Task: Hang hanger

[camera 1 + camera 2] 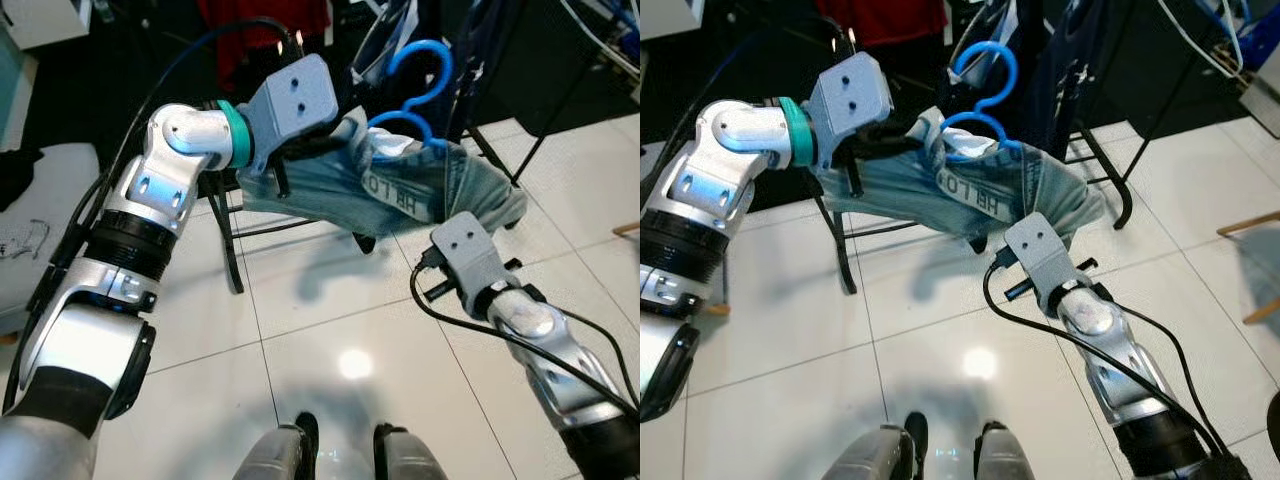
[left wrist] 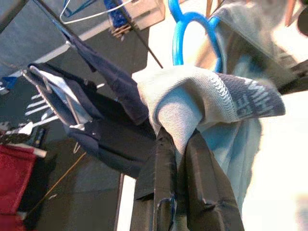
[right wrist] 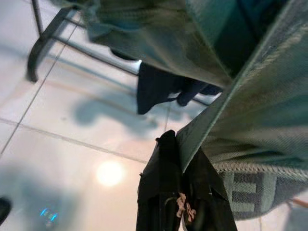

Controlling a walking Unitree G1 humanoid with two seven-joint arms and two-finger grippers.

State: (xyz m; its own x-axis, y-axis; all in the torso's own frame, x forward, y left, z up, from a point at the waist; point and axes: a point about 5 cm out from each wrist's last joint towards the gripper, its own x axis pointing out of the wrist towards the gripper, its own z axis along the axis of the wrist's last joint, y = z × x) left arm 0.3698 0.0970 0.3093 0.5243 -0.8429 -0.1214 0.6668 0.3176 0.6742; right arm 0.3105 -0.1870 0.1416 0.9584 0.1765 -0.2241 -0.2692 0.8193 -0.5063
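Left eye view: a pale blue garment (image 1: 400, 190) on a blue hanger (image 1: 415, 85) was held up between the two arms, above the white tiled floor (image 1: 330, 330). The left hand (image 2: 180, 159) was clamped on a bunched fold of the light fabric at one end of the garment, its two black fingers (image 2: 159, 178) pressed close together with cloth pinched between them. The right hand (image 3: 180, 154) was closed on the opposite edge of the same garment, a hem of the greenish-blue fabric being gripped between its fingers; a band with lettering was seen just beside that grip. The hanger's hook rose above the garment between the two hands, nearer the left one, and its blue loop was seen just beyond the left hand's fingers in the left wrist view. Beyond both hands a black metal rack (image 1: 1110, 170) with dark blue clothes (image 2: 101, 134) was seen, its legs standing on the floor. A red item (image 1: 262, 30) was seen behind the left hand.
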